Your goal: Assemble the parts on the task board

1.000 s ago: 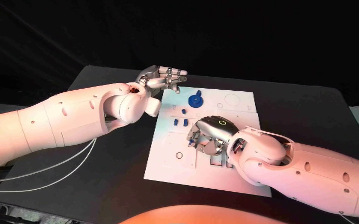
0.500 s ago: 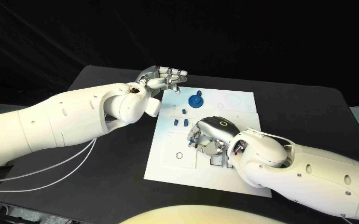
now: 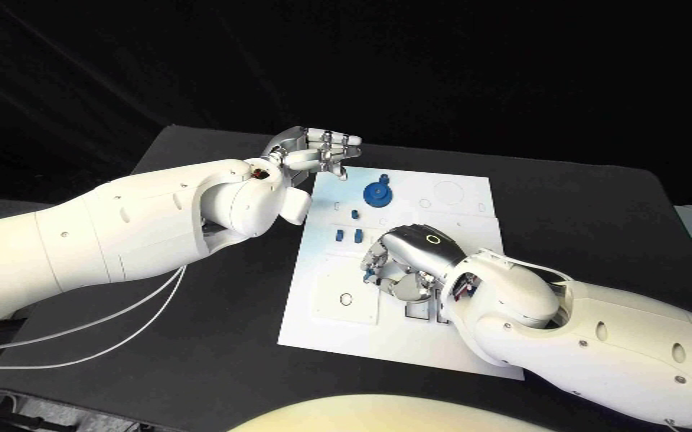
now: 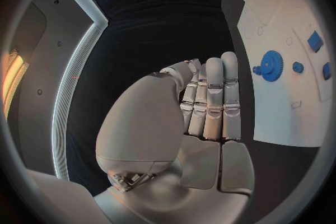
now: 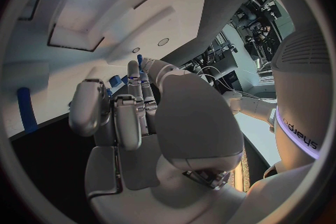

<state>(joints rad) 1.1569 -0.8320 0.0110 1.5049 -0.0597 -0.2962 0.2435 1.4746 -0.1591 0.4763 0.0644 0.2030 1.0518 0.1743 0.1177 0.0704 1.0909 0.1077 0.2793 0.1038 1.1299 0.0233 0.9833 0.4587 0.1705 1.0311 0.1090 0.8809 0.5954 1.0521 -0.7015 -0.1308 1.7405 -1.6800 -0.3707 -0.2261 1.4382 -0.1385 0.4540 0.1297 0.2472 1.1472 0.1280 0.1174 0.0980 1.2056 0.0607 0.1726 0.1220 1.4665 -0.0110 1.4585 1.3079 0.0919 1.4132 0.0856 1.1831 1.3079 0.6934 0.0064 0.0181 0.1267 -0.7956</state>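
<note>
Assembly looks to be in its middle stage. From the head view, the board [image 3: 325, 302] lies mid-bench, and the right hand [image 3: 411, 262] is bent down over its middle, fingers [image 3: 378, 270] curled in close among some small blue parts [image 3: 374, 274] there; I cannot tell from this angle whether a part is pinched or merely touched. Just beyond it, two small blue blocks [image 3: 343, 235] stand side by side, and farther off sits a blue gear [image 3: 375, 193]. The left hand [image 3: 310, 152] hovers past the board's far left corner, off the plate, with nothing in it. In the left wrist view, that hand [image 4: 203, 106] has its fingers [image 4: 213, 87] straight and pressed together, thumb alongside, grasping nothing; the gear [image 4: 270, 65] and loose blue pieces lie on the board beyond it. In the right wrist view, the right hand's fingers [image 5: 129, 115] are drawn in toward the palm, close above the board [image 5: 105, 5], with bits of blue [image 5: 127, 79] showing at the tips, though a grasp stays unclear. My judgement: the right hand is seating or picking a small part, and the next move calls for a sure pinch, a clean alignment with its socket, and a straight press down.
</note>
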